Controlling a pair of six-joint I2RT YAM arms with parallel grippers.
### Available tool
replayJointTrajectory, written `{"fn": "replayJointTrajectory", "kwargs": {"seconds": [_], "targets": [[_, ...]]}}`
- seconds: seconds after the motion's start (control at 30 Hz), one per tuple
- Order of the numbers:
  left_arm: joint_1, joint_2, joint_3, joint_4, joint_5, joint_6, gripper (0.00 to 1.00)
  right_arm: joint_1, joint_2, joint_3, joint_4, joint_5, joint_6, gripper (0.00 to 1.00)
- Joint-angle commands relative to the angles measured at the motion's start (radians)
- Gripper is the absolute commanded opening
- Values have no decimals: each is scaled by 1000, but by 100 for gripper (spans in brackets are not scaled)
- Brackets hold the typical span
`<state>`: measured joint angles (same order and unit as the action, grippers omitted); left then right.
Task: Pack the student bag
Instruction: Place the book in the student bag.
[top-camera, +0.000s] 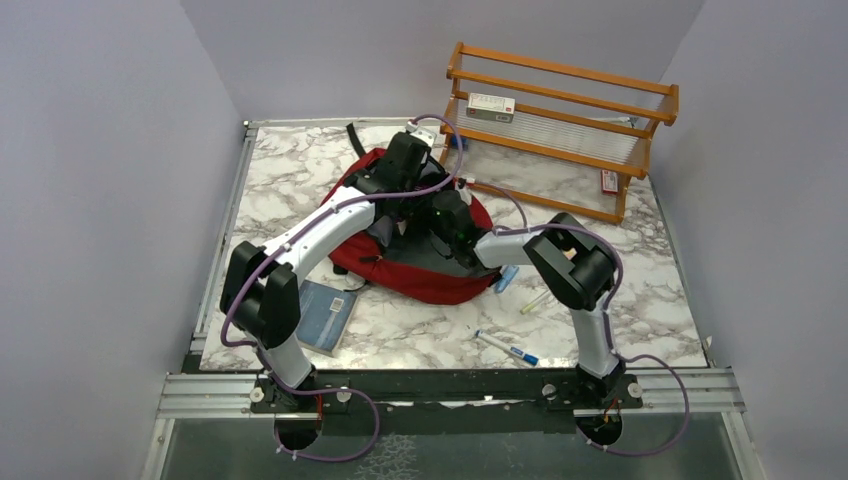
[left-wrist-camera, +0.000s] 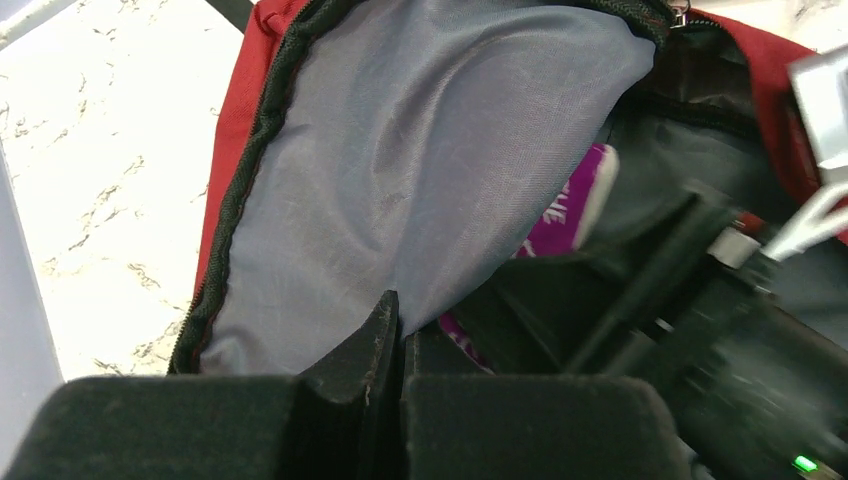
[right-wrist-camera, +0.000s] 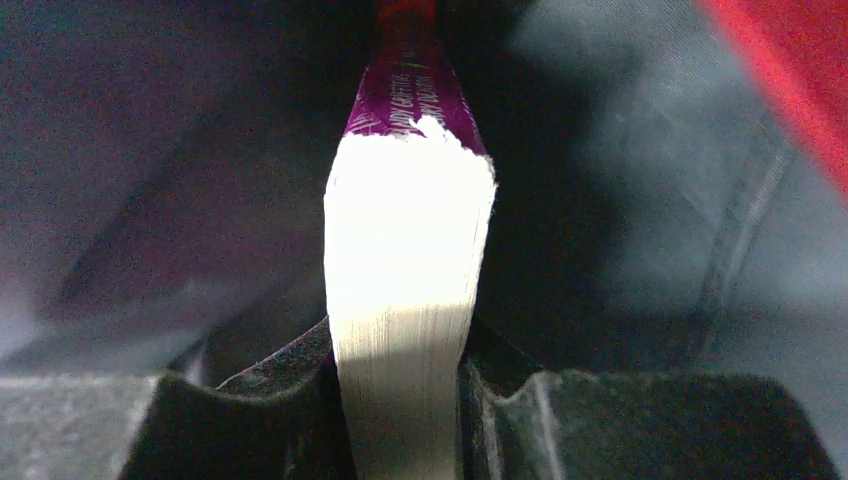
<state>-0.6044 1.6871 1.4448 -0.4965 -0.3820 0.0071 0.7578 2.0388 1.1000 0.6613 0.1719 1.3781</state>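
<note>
- The bag (top-camera: 430, 285) lies open in the middle of the worktop (top-camera: 620, 300), with both my arms reaching into it.
- My left claw (left-wrist-camera: 398, 335) is pinched tight on its grey lining (left-wrist-camera: 430, 150).
- My right claw (right-wrist-camera: 400, 385) grips a purple book (right-wrist-camera: 405, 250) inside the bag, page edges facing my camera.

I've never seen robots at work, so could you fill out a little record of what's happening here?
Bag: dark-red student bag, lying open on the marble table
Left gripper: shut on the bag's grey lining, holding the opening up
Right gripper: shut on a purple-covered book, inside the bag
On the table: blue notebook, pens
Behind: wooden rack with a small box
</note>
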Motion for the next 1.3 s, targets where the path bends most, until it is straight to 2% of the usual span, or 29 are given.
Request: {"fn": "replayJointTrajectory", "kwargs": {"seconds": [0.0, 0.17, 0.43, 0.93, 1.27], "targets": [[22, -15, -7, 48, 45, -38, 0, 4, 81, 153, 59, 48, -34, 0], [90, -9, -23, 63, 117, -73, 0, 4, 162, 281, -18, 53, -115, 3], [144, -13, -52, 92, 151, -85, 0, 4, 250, 405, -141, -4, -205, 26], [185, -17, -81, 112, 154, -87, 0, 4, 192, 337, -258, 29, -260, 62], [188, -26, -93, 118, 146, -79, 0, 4, 133, 272, -401, 80, -280, 68]]}}
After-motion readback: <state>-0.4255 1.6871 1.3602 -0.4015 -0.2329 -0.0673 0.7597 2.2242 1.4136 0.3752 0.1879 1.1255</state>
